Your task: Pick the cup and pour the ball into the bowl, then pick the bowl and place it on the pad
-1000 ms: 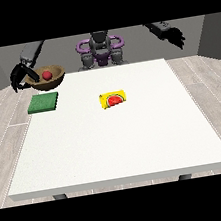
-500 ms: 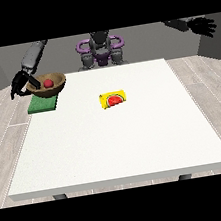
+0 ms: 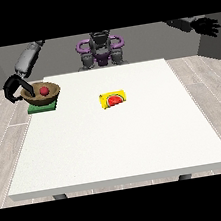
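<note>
Front view is being filled by a large white counter (image 3: 115,127), with the robot (image 3: 100,48) being seen small behind its far edge; a wooden bowl (image 3: 41,93) is being shown over a green pad (image 3: 42,107) near the counter's far corner at the view's left, its base appearing to be touching the pad, though whether it is being fully rested there cannot be told; a red ball (image 3: 44,90) is being carried inside the bowl; the hand at the view's left (image 3: 16,89) is being kept at the bowl's outer side, with its black fingers being curled round the rim, so the bowl is being grasped by it; the grey arm above that hand is being stretched down from the robot's shoulder towards the counter's edge; a yellow cup (image 3: 113,99) with a red half-round picture is being left lying flat near the counter's middle, well apart from the bowl and the pad; the hand at the view's right (image 3: 207,25) is being held high and far out to the side, away from the counter and from every object, with its fingers being spread and nothing being held in it; no other cup is being made out anywhere on the counter.
</note>
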`<act>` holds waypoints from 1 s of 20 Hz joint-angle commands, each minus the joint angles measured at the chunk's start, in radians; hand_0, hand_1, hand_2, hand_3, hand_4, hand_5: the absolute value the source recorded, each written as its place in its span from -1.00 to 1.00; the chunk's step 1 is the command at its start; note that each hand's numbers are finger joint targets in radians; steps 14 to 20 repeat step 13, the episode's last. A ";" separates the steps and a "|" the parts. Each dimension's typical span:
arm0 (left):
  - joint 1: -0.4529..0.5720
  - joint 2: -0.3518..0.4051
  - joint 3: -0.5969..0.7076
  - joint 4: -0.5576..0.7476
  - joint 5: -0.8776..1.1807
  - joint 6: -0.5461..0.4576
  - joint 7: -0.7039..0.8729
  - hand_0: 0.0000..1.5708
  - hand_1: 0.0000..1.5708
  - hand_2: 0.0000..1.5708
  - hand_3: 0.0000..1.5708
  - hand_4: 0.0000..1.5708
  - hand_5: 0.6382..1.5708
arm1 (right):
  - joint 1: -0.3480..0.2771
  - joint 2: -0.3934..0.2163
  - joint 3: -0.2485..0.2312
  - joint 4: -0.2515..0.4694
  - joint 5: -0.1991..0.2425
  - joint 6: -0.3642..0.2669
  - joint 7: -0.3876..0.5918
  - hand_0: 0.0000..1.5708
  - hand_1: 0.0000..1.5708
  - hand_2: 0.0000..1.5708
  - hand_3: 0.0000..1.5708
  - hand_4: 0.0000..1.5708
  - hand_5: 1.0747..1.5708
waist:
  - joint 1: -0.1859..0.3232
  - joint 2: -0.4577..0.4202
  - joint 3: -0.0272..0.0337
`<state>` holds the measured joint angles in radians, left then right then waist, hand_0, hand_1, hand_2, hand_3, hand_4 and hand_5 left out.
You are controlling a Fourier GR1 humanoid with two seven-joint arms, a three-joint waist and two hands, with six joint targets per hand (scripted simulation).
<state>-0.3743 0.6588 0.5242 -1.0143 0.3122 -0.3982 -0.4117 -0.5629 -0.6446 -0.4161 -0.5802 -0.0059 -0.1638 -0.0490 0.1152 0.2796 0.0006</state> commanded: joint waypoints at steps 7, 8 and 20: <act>0.001 -0.088 -0.116 -0.086 -0.039 0.053 0.121 -1.00 -1.00 -1.00 -1.00 0.28 1.00 | -0.056 0.022 0.054 0.050 0.028 0.023 0.095 -1.00 -1.00 -1.00 -1.00 -1.00 0.15 | -0.013 -0.151 0.0004; -0.034 -0.180 -0.179 -0.163 -0.044 0.095 0.161 -1.00 -1.00 -1.00 -1.00 0.15 0.97 | -0.104 -0.026 0.064 0.071 0.043 0.043 0.154 -1.00 -1.00 -1.00 -1.00 -1.00 0.15 | 0.003 -0.184 0.0026; 0.049 -0.208 -0.208 -0.075 -0.091 0.133 0.232 -1.00 -1.00 -1.00 -1.00 0.15 0.97 | -0.136 0.055 0.094 -0.035 -0.003 0.156 0.185 -1.00 -1.00 -1.00 -1.00 -0.39 0.45 | -0.076 -0.414 -0.0021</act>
